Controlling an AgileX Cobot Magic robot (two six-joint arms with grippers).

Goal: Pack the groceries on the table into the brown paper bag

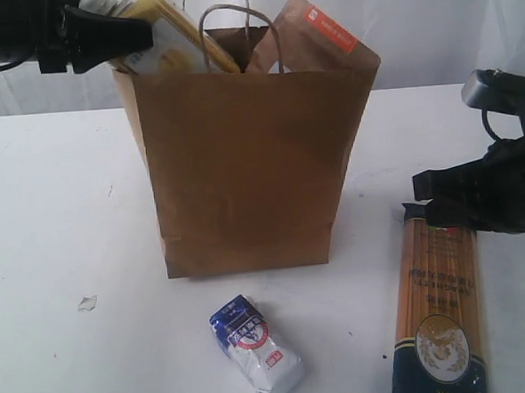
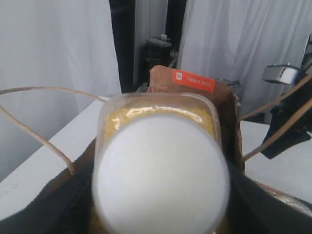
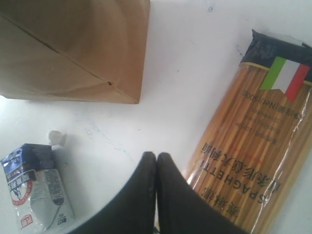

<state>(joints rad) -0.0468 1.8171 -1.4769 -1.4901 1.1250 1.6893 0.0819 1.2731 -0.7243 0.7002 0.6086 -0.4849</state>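
The left pincer (image 1: 123, 29) is clamped on the yellow-grain container (image 1: 159, 38), which hangs tilted at the left edge of the brown paper bag's (image 1: 243, 162) mouth. It is not clearly inside. The main risk is a release from this spot: the container sits close to the rim and to a loop handle (image 2: 48, 88), so it could catch there, fold the paper wall inward, or slide down outside onto the counter (image 1: 59, 227).

Inside the bag the brown pouch with the orange label (image 1: 311, 38) leans at the far right, its top above the rim; what lies deeper cannot be seen.

The blue-white pouch (image 1: 256, 348) and the long spaghetti pack (image 1: 437, 302) lie on the counter — not yet packed. The right pincer (image 3: 156, 158) is pressed together and empty, just beside the spaghetti.
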